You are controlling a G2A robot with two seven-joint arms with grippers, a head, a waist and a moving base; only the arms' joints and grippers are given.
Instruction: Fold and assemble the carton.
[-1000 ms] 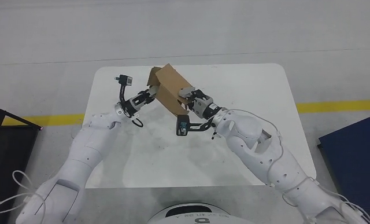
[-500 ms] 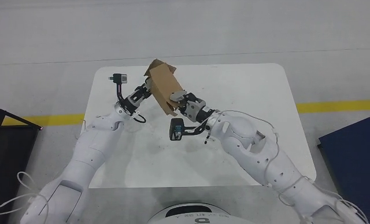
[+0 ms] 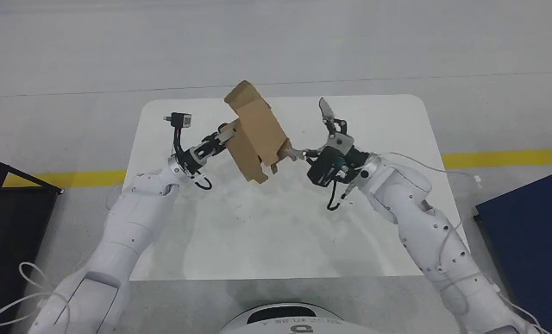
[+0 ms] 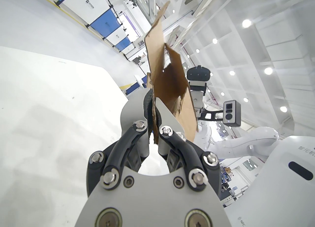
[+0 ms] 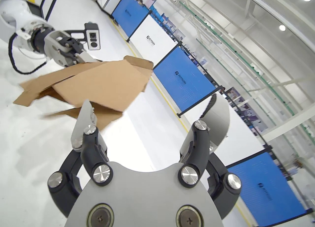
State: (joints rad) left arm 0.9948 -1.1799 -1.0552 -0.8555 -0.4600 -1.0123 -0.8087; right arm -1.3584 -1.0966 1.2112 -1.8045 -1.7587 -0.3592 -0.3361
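- Change: the right gripper (image 3: 309,129) has let go of the carton's (image 3: 256,144) near end and swung round to its 3 o'clock side.
- Bench (image 3: 216,248): the carton hangs above the 12 o'clock portion and appears clear of the surface.
- Carton: half-formed, with flaps loose at both ends.
- Left gripper (image 4: 153,124): clamped on one thin edge at the carton's 9 o'clock, and its sole support. Risk: the board pivots or tears free under any sideways load.
- Right gripper: jaws spread wide, one fingertip just beside a loose flap. Risk: an off-line push crushes the panel rather than folding it.
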